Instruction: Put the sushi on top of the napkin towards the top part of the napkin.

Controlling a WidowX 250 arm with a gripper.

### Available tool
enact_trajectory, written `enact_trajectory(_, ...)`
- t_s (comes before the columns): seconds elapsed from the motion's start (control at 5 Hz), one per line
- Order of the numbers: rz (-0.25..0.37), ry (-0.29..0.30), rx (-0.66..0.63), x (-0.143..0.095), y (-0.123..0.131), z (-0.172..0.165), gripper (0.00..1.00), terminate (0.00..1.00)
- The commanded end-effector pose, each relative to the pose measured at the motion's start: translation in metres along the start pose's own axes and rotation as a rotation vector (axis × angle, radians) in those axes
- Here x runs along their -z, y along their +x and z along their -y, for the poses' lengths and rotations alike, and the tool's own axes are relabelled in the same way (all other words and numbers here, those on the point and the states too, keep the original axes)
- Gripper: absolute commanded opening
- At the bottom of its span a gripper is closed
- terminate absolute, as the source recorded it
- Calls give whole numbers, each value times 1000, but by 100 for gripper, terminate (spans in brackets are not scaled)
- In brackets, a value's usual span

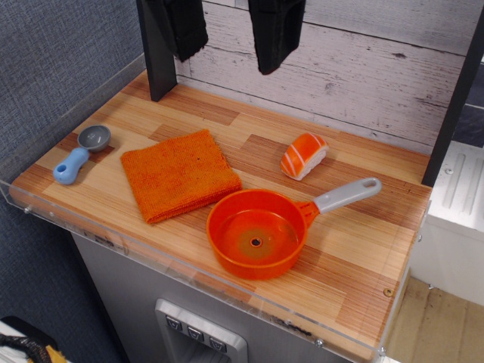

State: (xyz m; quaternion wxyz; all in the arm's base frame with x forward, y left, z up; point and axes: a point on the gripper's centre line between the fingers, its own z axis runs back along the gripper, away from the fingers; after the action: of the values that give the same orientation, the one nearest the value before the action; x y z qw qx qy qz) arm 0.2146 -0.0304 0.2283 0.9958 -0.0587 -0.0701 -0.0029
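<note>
The sushi (304,156), a small orange-and-white striped nigiri, lies on the wooden tabletop right of centre, just behind the saucepan's handle. The napkin (180,174), a square orange terry cloth, lies flat left of centre with nothing on it. My gripper (228,59) hangs at the top edge of the view, high above the back of the table. Its two black fingers (276,34) are spread wide apart and hold nothing. It is behind the napkin and to the left of the sushi.
An orange saucepan (257,233) with a grey handle sits at the front, touching the napkin's right corner. A blue-handled grey scoop (82,153) lies at the left edge. A black post (159,53) stands at the back left. A clear acrylic rim (113,234) borders the table.
</note>
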Motion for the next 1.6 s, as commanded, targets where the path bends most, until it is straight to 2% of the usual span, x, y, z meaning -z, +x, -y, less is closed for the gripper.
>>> enact_trajectory(0.0,0,0,0,0,0,0,100,0)
enact_trajectory(0.2,42,16,-12,-21,23,-4,100,0)
enact_trajectory(0.4,68,2,-21,-34,53,-1,100,0)
enact_trajectory(0.6,81,-11,-20,-34,76,3,100,0)
enact_trajectory(0.8,63,2,-4,-13,86,5,100,0)
enact_trajectory(1.0,74,-39,45,22,102,8,100,0)
enact_trajectory(1.2,89,-15,74,58,119,10,100,0)
enact_trajectory(1.4,81,-18,76,84,132,14,100,0)
